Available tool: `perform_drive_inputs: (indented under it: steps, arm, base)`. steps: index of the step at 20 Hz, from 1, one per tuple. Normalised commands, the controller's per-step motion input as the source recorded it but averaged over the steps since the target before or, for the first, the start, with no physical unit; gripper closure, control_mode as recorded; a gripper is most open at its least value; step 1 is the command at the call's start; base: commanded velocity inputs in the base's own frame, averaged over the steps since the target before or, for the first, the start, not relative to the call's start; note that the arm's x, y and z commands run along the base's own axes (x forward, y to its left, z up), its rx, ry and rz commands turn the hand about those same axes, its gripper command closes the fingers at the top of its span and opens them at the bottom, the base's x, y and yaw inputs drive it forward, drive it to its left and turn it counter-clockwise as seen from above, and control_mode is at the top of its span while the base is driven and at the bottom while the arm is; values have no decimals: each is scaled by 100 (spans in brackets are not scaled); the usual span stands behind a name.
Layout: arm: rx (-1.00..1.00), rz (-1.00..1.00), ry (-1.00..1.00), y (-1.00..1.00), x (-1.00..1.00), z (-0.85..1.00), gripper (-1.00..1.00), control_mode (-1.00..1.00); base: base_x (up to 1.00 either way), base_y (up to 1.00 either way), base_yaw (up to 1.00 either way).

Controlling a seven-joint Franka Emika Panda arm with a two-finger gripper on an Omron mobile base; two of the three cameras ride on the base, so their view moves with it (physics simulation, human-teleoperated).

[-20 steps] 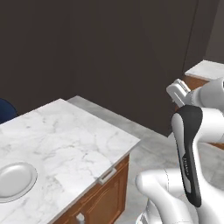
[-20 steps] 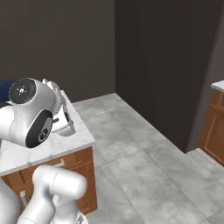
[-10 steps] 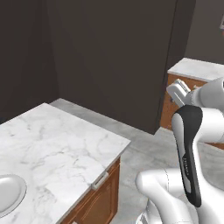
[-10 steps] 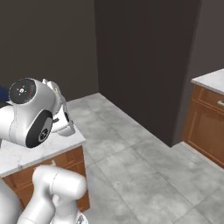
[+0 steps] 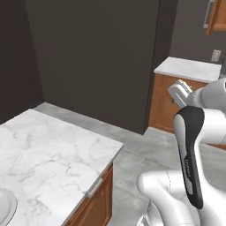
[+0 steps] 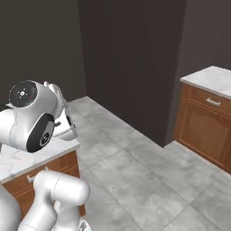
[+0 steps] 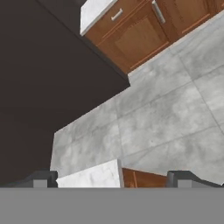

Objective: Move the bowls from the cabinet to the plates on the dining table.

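Hand [image 7: 111, 179] stood wide open and held nothing; its two dark fingertips [image 7: 41, 178] rose far apart at the bottom of the hand view, with only air between them. Beneath them lay the white marble corner of the dining tabletop [image 7: 94, 175] and the brown wood of its base, and beyond that the grey tiled floor [image 7: 162, 113]. At the top of the hand view sat a wooden counter [image 7: 131, 30] with drawers, small metal handles and a pale marble top, beside a tall dark wall [image 7: 43, 78].

From the left base view, the white arm [image 5: 190, 150] rose at the lower right, its hand end folded up near the right edge. The dining tabletop [image 5: 48, 159] filled the lower left, white with grey veins over a brown wooden base. One plate [image 5: 5, 207] rested on it at the far lower left edge, partly cut off by the frame. The wooden counter [image 5: 176, 92] stood well apart from the tabletop, across the floor.

From the right base view, the arm [image 6: 34, 117] rose at the lower left above the tabletop's corner [image 6: 27, 155], and the counter [image 6: 207, 122] stood at the right
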Motion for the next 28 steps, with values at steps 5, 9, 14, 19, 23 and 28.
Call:
perform_drive_inputs:
  steps: [5,9,14,19,23,28]
  arm:
    - [0,0,0,0,0,0,-100,100]
    - [0,0,0,0,0,0,-100,100]
    - [0,0,0,0,0,0,-100,100]
    - [0,0,0,0,0,0,-100,100]
    - [0,0,0,0,0,0,-100,100]
    - [0,0,0,0,0,0,-100,100]
  base:
    - [0,-12,-22]
    - [0,-10,-23]
    - [0,-9,-23]
    - [0,-7,-23]
    - [0,-5,-24]
    - [0,-5,-24]
